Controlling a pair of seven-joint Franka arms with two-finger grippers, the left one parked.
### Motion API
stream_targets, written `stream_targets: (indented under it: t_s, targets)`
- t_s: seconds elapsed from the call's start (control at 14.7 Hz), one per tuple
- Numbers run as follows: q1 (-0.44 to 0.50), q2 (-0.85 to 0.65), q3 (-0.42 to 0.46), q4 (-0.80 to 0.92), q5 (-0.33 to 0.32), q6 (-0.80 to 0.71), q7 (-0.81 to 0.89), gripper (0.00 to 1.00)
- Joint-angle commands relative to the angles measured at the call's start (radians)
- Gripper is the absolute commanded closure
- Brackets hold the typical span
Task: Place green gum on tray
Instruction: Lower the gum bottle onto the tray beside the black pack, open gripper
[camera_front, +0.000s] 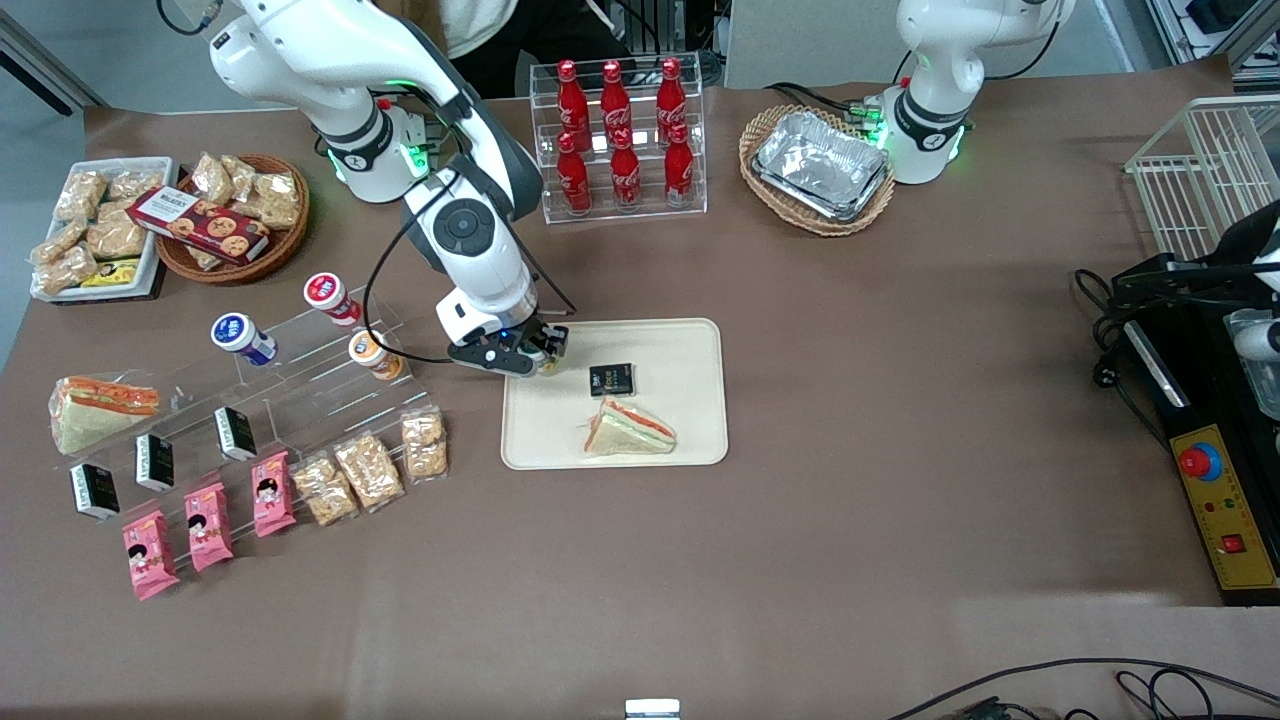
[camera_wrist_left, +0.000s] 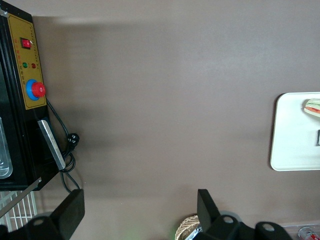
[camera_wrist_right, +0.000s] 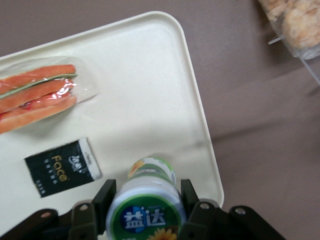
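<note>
The green gum (camera_wrist_right: 147, 200), a white jar with a green-rimmed lid, stands upright between my right gripper's fingers (camera_wrist_right: 106, 195). The gripper (camera_wrist_right: 147, 194) is shut on the jar's sides, just inside a corner of the cream tray (camera_wrist_right: 150, 100). In the front view the gripper (camera_front: 540, 362) is low over the tray (camera_front: 690, 345), at its corner toward the working arm's end and farther from the camera. It hides most of the jar there. The tray's edge also shows in the left wrist view (camera_wrist_left: 290, 135).
A wrapped sandwich (camera_front: 630, 428) and a black packet (camera_front: 611, 379) lie on the tray. Beside the tray is a clear stepped stand with an orange-lidded jar (camera_front: 375, 354), a blue-lidded jar (camera_front: 243, 337) and snack packs. A cola rack (camera_front: 620, 140) stands farther back.
</note>
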Motion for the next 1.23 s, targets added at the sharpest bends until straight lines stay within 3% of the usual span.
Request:
stream_targets:
  t_s: [0.0, 0.2, 0.27, 0.34, 0.41, 0.48, 1.02, 1.16]
  targets:
    - [0.013, 0.043, -0.011, -0.010, -0.007, 0.071, 0.022, 0.96]
    - [0.019, 0.070, -0.011, -0.027, -0.009, 0.126, 0.024, 0.95]
    - [0.018, 0.077, -0.011, -0.027, -0.007, 0.133, 0.024, 0.87]
    - [0.018, 0.083, -0.011, -0.025, -0.007, 0.136, 0.024, 0.55]
    - [0.018, 0.086, -0.011, -0.025, -0.009, 0.142, 0.024, 0.17]
    - [0.018, 0.087, -0.013, -0.024, -0.009, 0.145, 0.024, 0.00]
    - [0.010, 0.057, -0.014, 0.010, -0.003, 0.128, 0.018, 0.00]
    - [-0.002, 0.017, -0.016, 0.060, -0.003, 0.029, 0.010, 0.00]
